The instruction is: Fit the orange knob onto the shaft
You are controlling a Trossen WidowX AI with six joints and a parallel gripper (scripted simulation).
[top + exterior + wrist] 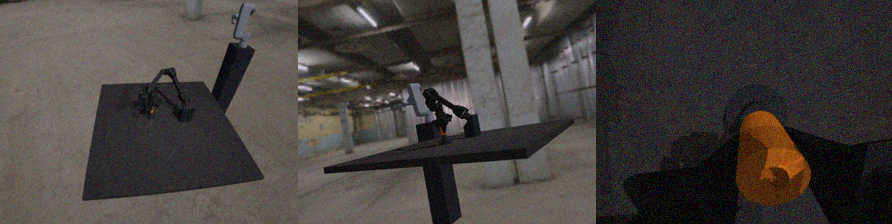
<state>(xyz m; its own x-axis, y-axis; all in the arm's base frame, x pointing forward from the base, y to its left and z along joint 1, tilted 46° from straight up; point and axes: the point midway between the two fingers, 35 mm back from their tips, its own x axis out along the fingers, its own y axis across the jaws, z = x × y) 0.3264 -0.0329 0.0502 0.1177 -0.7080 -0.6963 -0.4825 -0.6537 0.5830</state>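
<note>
The orange knob [152, 110] [442, 132] [761, 131] is held upright, or nearly so, between the two dark fingers of my gripper [761, 134], which is shut on it. The round dark pedestal [149, 116] [444, 141] [738, 107] is directly below the knob. In the wrist view its rim shows around the knob's lower end, beyond it toward the top of the picture. The shaft is hidden or too dark to make out. Whether the knob touches the shaft or the pedestal cannot be told.
The arm's dark base block [186, 114] [472, 126] stands on the dark table top [172, 159] [502, 143], beside the pedestal. A grey device [242, 22] [416, 99] stands on a dark column [232, 73] beyond the table's edge.
</note>
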